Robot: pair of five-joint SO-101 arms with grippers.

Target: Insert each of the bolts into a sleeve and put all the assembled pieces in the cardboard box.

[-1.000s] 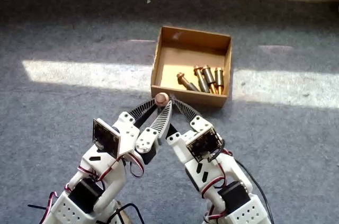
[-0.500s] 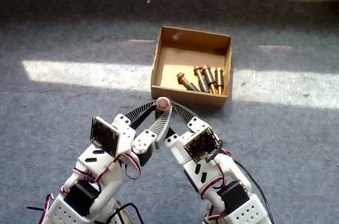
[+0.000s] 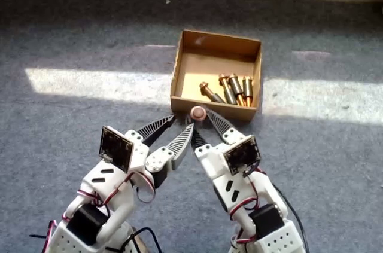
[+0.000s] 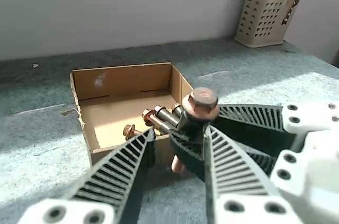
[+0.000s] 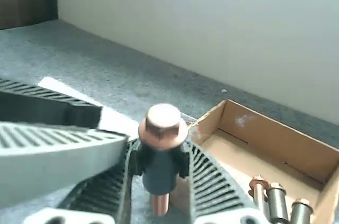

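Right gripper (image 3: 198, 121) is clamped on the sleeved bolt (image 3: 198, 112), left gripper (image 3: 181, 124) gaping beside it, so we'd carry it over the cardboard box (image 3: 239, 112) wall just ahead before letting go.

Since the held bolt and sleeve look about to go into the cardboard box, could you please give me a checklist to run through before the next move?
1. The right gripper is shut on the sleeve: ok.
2. The bolt is seated through the sleeve, tip out below: ok.
3. The left gripper is open and off the sleeve: ok.
4. Its fingers are clear of the right gripper's: cannot tell, they sit very close.
5. The sleeve is above the inside of the cardboard box: not ok, it hangs at the front wall.
6. There is bare floor in the box beside the four pieces inside: ok.
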